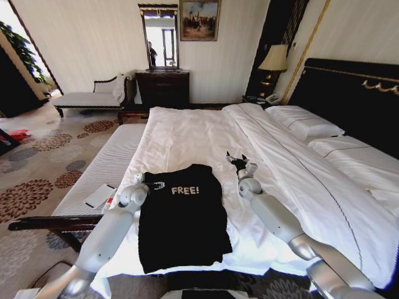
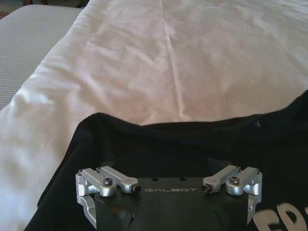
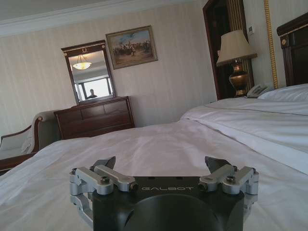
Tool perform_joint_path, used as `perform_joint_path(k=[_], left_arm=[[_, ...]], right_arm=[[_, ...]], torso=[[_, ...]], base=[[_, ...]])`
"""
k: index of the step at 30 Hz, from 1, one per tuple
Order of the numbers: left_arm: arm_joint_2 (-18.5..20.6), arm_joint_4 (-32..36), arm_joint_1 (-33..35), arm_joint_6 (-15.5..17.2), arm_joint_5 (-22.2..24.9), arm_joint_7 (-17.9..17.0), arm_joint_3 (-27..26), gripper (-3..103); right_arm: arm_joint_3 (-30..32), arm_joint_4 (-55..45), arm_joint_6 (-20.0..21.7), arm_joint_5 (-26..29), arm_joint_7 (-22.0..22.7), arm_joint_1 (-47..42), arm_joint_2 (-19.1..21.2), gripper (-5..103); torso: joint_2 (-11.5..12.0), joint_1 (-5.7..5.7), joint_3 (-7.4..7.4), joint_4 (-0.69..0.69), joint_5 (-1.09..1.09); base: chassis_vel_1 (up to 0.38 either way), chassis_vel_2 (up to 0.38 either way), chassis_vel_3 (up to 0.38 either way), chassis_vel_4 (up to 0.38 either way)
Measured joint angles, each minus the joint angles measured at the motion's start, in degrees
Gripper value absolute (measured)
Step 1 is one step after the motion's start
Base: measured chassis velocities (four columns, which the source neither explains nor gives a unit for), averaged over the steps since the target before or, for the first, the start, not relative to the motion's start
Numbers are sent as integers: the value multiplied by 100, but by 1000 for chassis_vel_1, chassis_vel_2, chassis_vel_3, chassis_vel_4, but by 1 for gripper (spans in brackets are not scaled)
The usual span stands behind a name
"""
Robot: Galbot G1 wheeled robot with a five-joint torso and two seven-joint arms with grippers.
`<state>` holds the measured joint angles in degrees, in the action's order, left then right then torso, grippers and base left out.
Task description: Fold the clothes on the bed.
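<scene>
1 bed [image 1: 206, 134] spreads white ahead of both grippers, 1 black T-shirt [image 1: 184, 218] lying between them, sleeves seemingly turned in, body unfolded. The left gripper [image 1: 156, 185] is over its left shoulder, jaws wide, holding nothing; the right gripper [image 1: 237, 162], beyond the shirt's far shoulder, gapes empty over bare duvet.

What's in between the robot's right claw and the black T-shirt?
Just bare white duvet. In the head view, the open right gripper sits beside the T-shirt with nothing lying between them.
</scene>
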<state>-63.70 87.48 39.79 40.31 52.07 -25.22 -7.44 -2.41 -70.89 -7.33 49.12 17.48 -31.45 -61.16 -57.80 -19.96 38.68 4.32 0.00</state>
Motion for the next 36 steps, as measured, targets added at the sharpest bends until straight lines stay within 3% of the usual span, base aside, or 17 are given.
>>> perform_joint_path(k=[10, 12, 14, 19, 23, 27, 30, 32, 34, 36], left_arm=[[-503, -1474, -992, -166, -303, 72, 319, 100], [-859, -1984, -1439, -325, -423, 126, 98, 100], [-959, -2106, -1584, -358, -424, 138, -47, 100], [-942, -2212, -1833, -408, -319, 148, -411, 100], [-624, -1774, -1664, -373, -57, 77, -607, 100], [-37, -361, -638, -187, 707, -193, -1207, 100], [152, 84, -194, -118, 1055, -240, -1475, 100], [423, 895, 807, 29, 1577, -150, -2076, 100], [463, 1080, 1055, 66, 1695, -95, -2250, 100], [527, 1665, 1950, 164, 2015, 167, -2986, 100]], right_arm=[[65, -2, 5, -3, 15, -46, 6, 100], [97, -30, 6, -1, 24, -69, 35, 100], [115, -51, 6, -1, 25, -87, 54, 100], [163, -67, 6, 0, 25, -133, 91, 100], [183, -67, -2, -1, 24, -154, 87, 100], [275, -438, -8, 3, 76, -305, 91, 100], [321, -625, -5, 8, 102, -390, 118, 100], [434, -983, 8, 9, 140, -597, 202, 100], [457, -1049, 11, 7, 146, -638, 218, 100], [533, -1249, 31, 2, 193, -786, 272, 100]], torso=[[1, 0, 1, -2, 0], [1, -1, 0, 1, 0], [1, -1, 0, 3, 0], [1, -1, 0, 2, 2], [1, -1, 0, -1, 0], [1, -1, 0, -2, -1], [1, 0, -2, -2, 1], [1, 1, -1, -2, -4], [1, 1, -2, -2, -4], [0, 3, -2, -4, -2]], base=[[0, 0, 0, 0], [0, 0, 0, 0], [0, 0, 0, 0], [0, 0, 0, 0], [0, 0, 0, 0], [0, 0, 0, 0], [0, 0, 0, 0], [0, 0, 0, 0], [0, 0, 0, 0], [0, 0, 0, 0]])
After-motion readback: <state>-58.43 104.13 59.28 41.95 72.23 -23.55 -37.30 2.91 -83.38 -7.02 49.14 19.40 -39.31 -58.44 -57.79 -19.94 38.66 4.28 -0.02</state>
